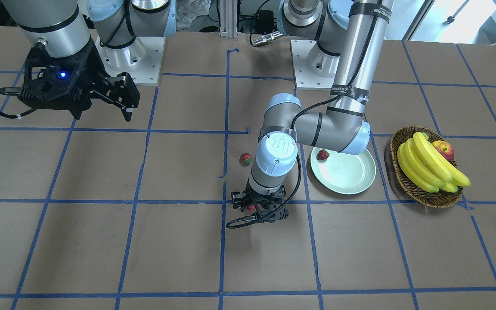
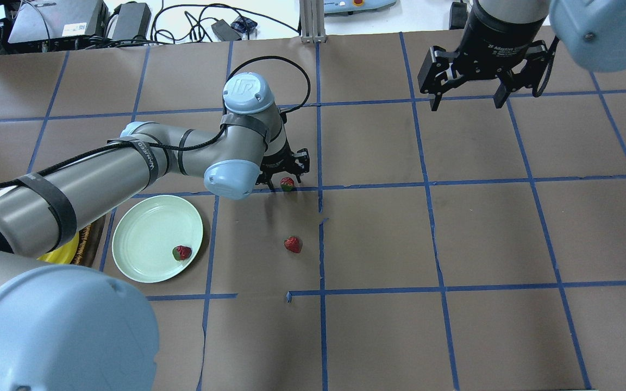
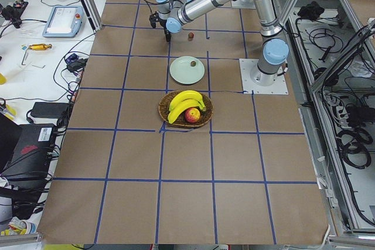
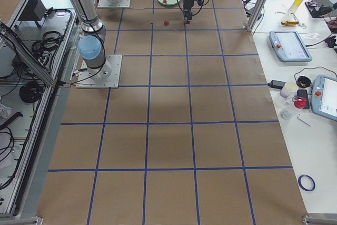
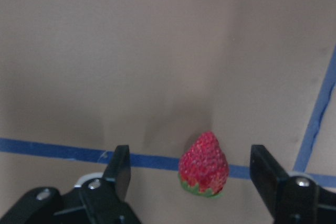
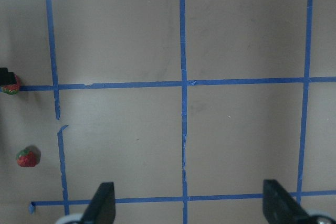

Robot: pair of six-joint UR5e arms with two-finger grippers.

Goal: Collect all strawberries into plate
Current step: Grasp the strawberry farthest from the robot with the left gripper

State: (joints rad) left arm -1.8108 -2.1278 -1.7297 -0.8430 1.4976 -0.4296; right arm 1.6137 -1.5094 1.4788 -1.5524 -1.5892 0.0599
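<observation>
The pale green plate [image 2: 144, 228] lies on the table's left half and holds one strawberry [image 2: 182, 252] near its rim. A second strawberry [image 2: 293, 244] lies on the table to the right of the plate. A third strawberry [image 5: 203, 164] sits on a blue tape line. My left gripper [image 5: 191, 177] is open and low over it, with one finger on each side, not touching. The third berry also shows in the overhead view [image 2: 287, 184]. My right gripper [image 2: 470, 100] is open and empty, hanging high over the far right part of the table.
A brown wicker basket [image 1: 441, 200] with bananas and an apple stands beside the plate, on the side away from the loose berries. My left forearm reaches over the plate's far edge. Blue tape lines grid the brown table.
</observation>
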